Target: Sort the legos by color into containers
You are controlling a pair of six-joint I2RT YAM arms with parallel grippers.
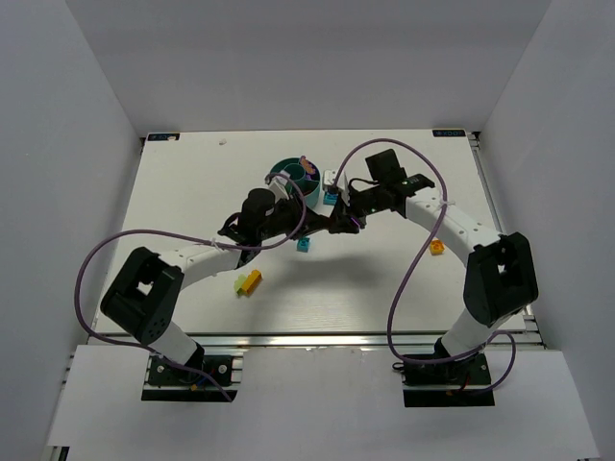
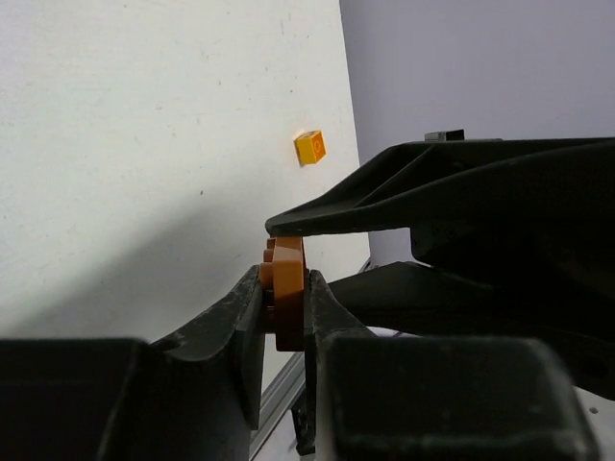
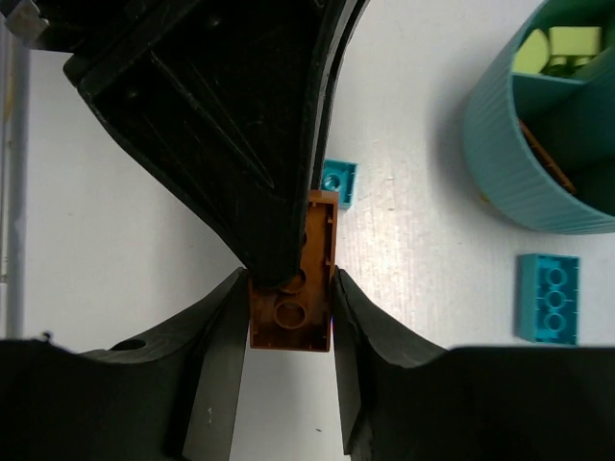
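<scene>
Your left gripper [image 2: 285,290] is clamping shut on the orange brick [image 2: 289,274] | your right gripper [image 3: 288,288] is pinching the same brick | both are meeting near the teal bowl [image 3: 524,168]

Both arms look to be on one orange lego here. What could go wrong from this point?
1. The left end effector and right end effector both clamp the same orange lego; if either pulls before the other lets go, it may twist free and drop.
2. The teal bowl and loose teal legos lie close by, so a wide withdrawal could knock them.
</scene>
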